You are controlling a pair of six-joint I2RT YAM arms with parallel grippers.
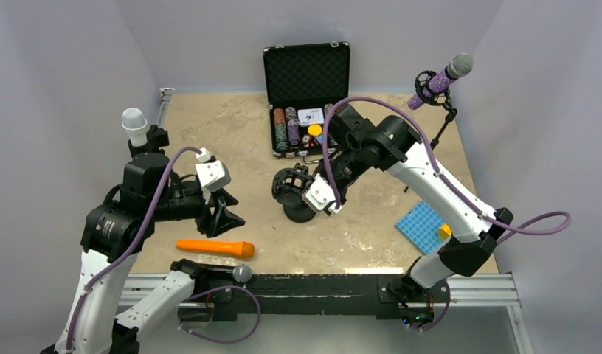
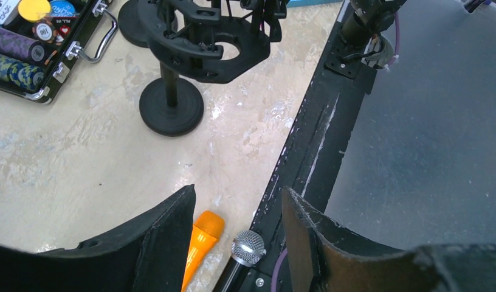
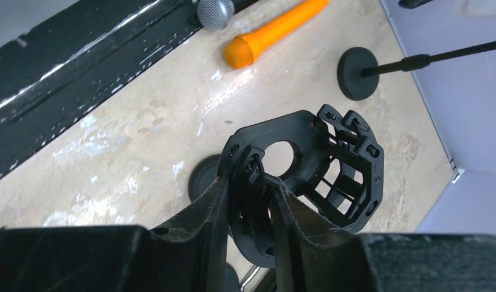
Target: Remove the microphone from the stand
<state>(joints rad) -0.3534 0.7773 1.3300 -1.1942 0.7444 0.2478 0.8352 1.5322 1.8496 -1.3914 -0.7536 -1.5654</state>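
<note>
- Orange microphone [image 1: 213, 247] lies flat on the table [image 1: 209, 125] in front of the centre stand [image 1: 298, 210], out of its mount, held by nothing.
- Right gripper [image 3: 250, 182] is pinched narrow on the rim of that stand's empty shock mount [image 3: 267, 131], likely to steady it.
- Left gripper [image 2: 233, 237] hangs part-open and empty, left of the stand.
- White microphone [image 1: 134, 125] far left of the stand and purple microphone [image 1: 438, 81] behind it to the right sit in other stands.
</note>
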